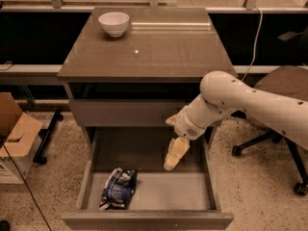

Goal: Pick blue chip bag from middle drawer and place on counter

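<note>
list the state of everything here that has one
crumpled dark-blue foil chip bag, lying in the drawer's front left
wide grey-brown middle drawer, pulled open
flat drawer front above it, shut
glossy grey-brown counter, carrying the bowl
white bowl, upright at the counter's back left
cream claw, hanging over the drawer, right of the bag, apart from it

1 blue chip bag (pixel 119 188), 1 bowl (pixel 114 23), 1 box (pixel 18 139), 1 gripper (pixel 171 162) above the middle drawer (pixel 166 192)
</note>
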`<state>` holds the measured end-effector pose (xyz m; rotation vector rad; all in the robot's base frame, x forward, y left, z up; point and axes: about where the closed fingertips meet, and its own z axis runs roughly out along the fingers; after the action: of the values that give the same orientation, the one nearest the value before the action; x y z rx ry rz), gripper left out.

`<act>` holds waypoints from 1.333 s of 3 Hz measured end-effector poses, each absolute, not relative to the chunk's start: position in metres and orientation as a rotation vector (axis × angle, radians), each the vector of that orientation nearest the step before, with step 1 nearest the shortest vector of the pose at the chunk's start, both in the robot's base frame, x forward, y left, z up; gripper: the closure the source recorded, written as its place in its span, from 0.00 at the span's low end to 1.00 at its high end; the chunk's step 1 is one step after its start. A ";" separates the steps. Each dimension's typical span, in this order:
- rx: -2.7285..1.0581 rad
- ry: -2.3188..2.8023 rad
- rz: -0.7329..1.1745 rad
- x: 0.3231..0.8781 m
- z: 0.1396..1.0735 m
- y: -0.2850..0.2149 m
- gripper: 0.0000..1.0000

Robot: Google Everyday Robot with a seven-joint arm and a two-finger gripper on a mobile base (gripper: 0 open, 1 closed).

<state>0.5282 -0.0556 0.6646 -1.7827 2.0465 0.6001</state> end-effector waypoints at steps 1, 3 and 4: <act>-1.793 2.023 0.594 0.533 0.644 -0.039 0.00; -1.785 1.944 0.690 0.547 0.586 -0.005 0.00; -1.768 1.925 0.761 0.551 0.557 0.010 0.00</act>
<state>0.5505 0.0105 0.5574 -1.7680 1.9254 0.7608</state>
